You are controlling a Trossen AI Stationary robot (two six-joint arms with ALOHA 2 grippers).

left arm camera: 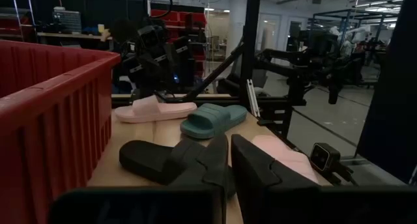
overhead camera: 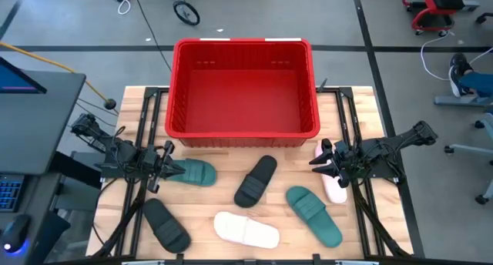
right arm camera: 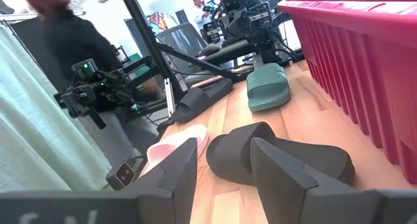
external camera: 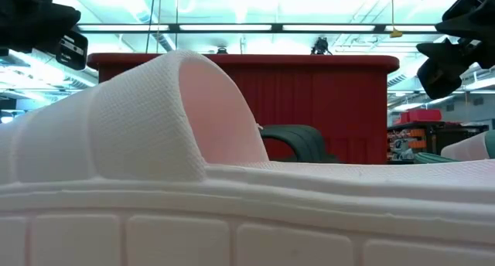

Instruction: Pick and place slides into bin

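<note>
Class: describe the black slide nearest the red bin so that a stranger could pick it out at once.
Start at the red bin at the table's far side. Just in front of its near wall, at mid-table, lies a black slide, set at an angle. The other black slide lies at the near left corner.

The bin [overhead camera: 243, 86] stands at the table's [overhead camera: 362, 119] far edge. Six slides lie before it; one [overhead camera: 255, 181] lies directly before its middle. My left hand [overhead camera: 163, 167] and right hand [overhead camera: 325, 163] flank them near the bin's front corners.
</note>
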